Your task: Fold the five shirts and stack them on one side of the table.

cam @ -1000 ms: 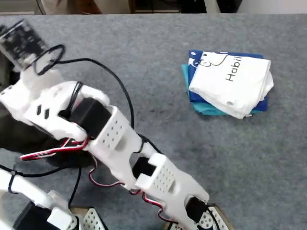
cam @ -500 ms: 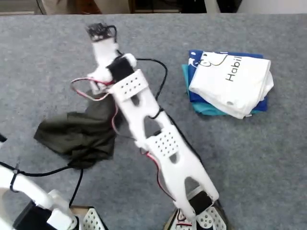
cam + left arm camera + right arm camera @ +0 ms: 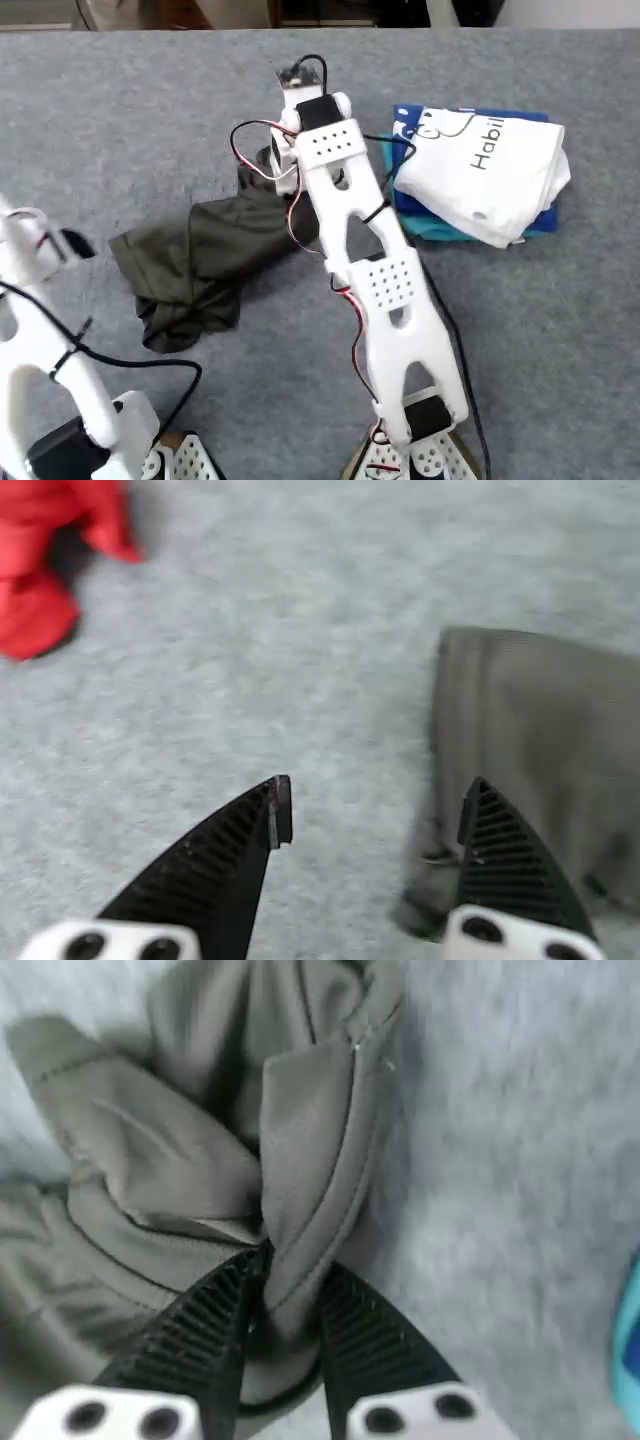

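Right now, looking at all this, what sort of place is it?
Probably a robotics lab bench set up for laundry-folding trials: two white arms with bare wiring stand at a grey table, folded shirts are stacked at one side, and the right gripper pinches a dark shirt.

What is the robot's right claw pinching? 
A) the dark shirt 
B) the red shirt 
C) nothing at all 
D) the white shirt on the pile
A: in the right wrist view the right gripper is closed on a bunched fold of the dark shirt, which trails away from it across the table in the high view.
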Controlling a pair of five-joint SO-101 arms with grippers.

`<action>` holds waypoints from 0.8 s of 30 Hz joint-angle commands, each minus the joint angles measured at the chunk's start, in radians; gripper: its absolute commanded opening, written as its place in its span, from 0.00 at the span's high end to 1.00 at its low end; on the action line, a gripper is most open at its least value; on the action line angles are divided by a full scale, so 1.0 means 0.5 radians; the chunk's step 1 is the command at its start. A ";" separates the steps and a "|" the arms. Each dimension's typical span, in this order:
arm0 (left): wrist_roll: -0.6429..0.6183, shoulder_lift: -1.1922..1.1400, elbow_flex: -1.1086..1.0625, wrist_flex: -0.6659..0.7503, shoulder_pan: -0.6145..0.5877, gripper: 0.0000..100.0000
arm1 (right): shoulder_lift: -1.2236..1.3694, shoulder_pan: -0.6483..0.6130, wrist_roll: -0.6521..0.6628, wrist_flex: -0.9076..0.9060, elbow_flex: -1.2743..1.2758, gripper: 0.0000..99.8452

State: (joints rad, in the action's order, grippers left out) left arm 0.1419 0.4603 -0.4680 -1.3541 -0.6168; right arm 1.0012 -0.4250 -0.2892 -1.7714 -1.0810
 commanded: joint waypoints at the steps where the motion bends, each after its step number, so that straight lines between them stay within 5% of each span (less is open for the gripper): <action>1: -0.104 0.005 0.138 -0.021 0.264 0.73 | -0.440 0.051 0.055 -0.025 0.646 1.00; 14: -0.445 -0.741 0.193 0.098 1.003 0.73 | -1.456 0.023 0.295 0.095 2.165 0.98; 20: -0.482 -1.051 0.362 0.021 1.022 0.73 | -1.757 0.054 0.304 0.150 2.524 0.68; 24: -0.368 -1.069 0.387 0.012 1.028 0.92 | -1.904 0.106 0.307 0.150 2.407 0.59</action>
State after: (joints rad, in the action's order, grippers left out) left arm -0.0821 -0.0752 -0.3191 -1.3403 -0.1151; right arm 0.1312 -0.3989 -0.1450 -1.7039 0.1619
